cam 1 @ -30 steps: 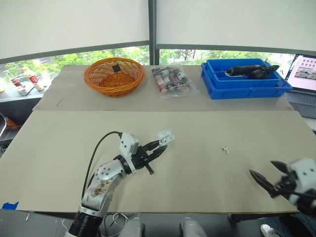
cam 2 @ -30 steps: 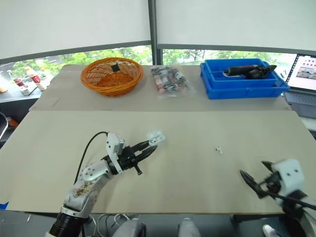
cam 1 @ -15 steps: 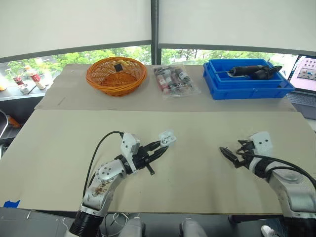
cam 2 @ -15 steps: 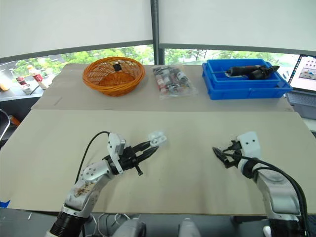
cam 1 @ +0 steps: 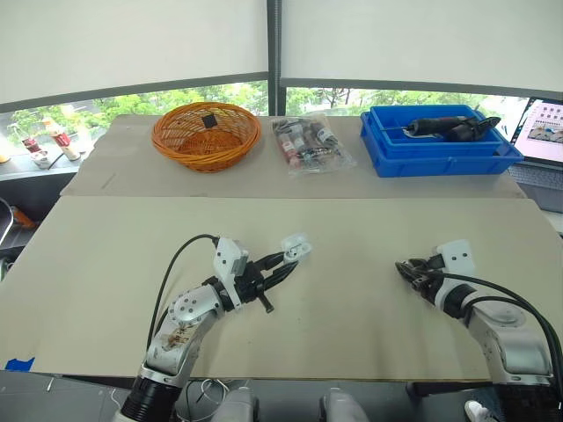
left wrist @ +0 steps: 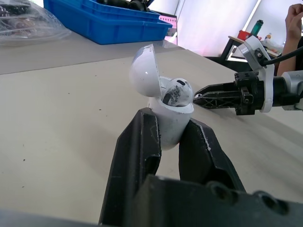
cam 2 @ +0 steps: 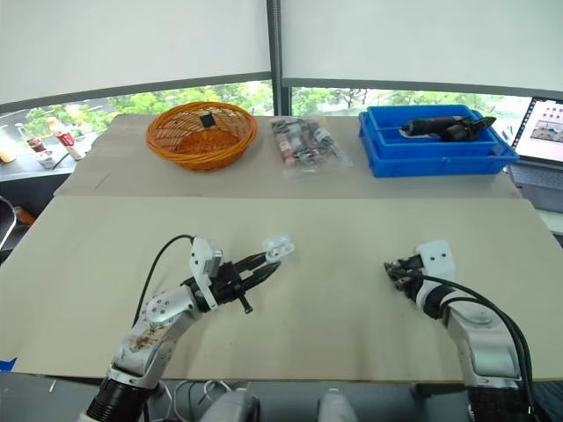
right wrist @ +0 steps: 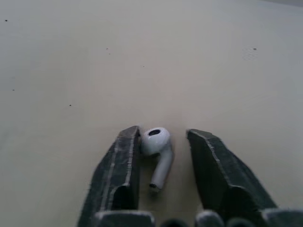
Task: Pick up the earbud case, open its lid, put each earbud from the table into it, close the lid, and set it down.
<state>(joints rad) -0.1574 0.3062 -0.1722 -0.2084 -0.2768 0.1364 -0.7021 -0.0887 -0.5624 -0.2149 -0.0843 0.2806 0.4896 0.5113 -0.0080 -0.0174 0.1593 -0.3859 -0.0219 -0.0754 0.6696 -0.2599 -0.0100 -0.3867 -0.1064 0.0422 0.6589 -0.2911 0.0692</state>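
Writing on the laptop screen [cam 1: 547,130] was too small to read. The left gripper [left wrist: 169,122] clamped the white earbud case [left wrist: 165,127] over the desk's [cam 1: 106,255] middle, long axis along the fingers, mouth pointing away from the wrist, lid hinged back, one earbud [left wrist: 176,91] seated inside. The right gripper [right wrist: 163,133] stood partly open astride the second earbud [right wrist: 156,142] lying nearer the desk's right edge, one finger touching it, stem toward the wrist.

Both eye views look down from high above the near edge of the table [cam 1: 369,229] toward its far edge, sharing the whole top. Both wrist views sit low and close over the table; the left one faces the right gripper [left wrist: 198,98].
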